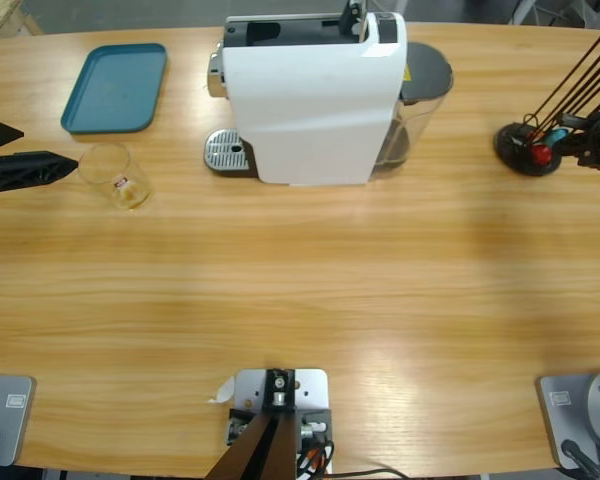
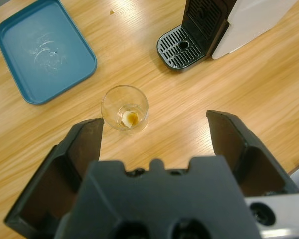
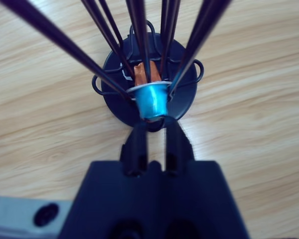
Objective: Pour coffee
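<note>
Left wrist view showed the left gripper (image 2: 154, 134) spread wide and empty, with the glass (image 2: 124, 109) holding a trace of coffee (image 2: 131, 118) upright on the worktop (image 2: 199, 94) just ahead of its jaws.

your left gripper (image 1: 5, 150) sits open at the left edge, just beside the glass tumbler (image 1: 117, 177); whether they touch, you can't tell. the white machine (image 1: 315, 100) stands behind.
</note>
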